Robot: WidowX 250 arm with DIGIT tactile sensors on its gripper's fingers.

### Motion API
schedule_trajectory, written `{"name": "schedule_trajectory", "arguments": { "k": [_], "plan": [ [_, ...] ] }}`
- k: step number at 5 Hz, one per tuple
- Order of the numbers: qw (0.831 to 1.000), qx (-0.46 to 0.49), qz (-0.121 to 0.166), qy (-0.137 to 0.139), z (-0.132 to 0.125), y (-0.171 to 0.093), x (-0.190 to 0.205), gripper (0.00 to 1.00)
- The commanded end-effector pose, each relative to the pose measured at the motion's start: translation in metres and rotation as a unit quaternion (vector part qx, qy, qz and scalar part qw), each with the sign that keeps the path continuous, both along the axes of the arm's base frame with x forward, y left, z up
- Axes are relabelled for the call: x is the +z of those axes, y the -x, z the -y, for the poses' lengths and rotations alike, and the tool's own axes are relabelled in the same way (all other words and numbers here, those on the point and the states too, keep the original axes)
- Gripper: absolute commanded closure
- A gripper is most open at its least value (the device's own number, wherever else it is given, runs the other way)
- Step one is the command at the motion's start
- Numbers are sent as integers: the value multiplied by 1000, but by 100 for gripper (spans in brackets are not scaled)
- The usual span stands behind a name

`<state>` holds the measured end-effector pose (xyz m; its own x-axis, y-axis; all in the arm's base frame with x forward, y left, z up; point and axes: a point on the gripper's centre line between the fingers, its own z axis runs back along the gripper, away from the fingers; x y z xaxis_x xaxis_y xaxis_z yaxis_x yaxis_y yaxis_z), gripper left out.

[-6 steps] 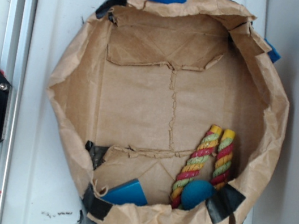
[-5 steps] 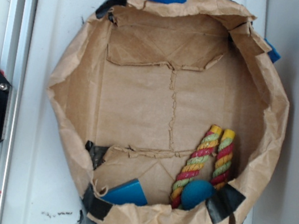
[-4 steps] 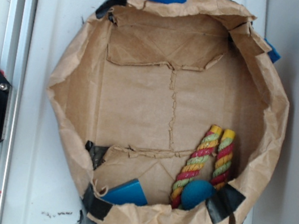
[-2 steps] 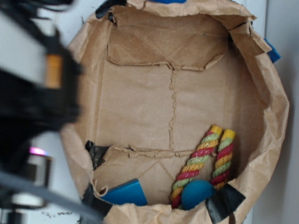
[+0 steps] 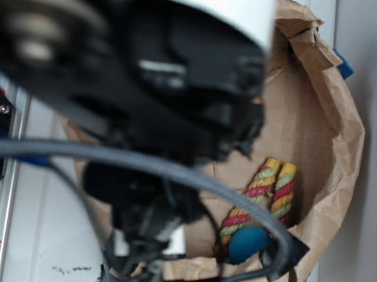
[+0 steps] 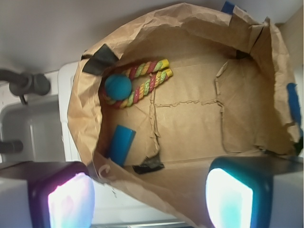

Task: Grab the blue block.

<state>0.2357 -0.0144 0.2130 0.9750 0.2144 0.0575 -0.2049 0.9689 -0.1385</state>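
Two glowing fingertips of the tool [image 6: 149,202] fill the bottom corners of the wrist view, spread wide with nothing between them, so the tool is released and empty, hanging above the near rim of the crumpled brown paper bag [image 6: 142,185]. Just past that rim, on the bag's floor beside its left wall, lies the blue block [image 6: 120,144], close to a scrap of black tape [image 6: 148,165]. Farther in sits the teal ball [image 6: 118,87], touching the folded rope toy [image 6: 142,85]. Blue tape [image 6: 294,103] marks the right wall.

The overhead view shows mostly blurred arm; the block is hidden there.

Risks, as I judge them: descending here, a finger could land on the paper rim and crush or drag the bag, shifting the block. The block hugs the wall, so one finger may snag paper. Straying toward the ball would be the wrong grasp.

Counts: one block, one ball, one rope toy, one bag.
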Motion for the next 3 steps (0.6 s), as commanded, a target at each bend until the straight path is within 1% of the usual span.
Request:
{"name": "schedule_trajectory", "arguments": {
  "k": [1, 2, 3],
  "plan": [
    [992, 119, -7, 37, -6, -4, -25, 0],
    [980, 198, 1, 33, -8, 4, -32, 0],
    [980, 198, 1, 33, -8, 4, -32, 0]
  ]
}}
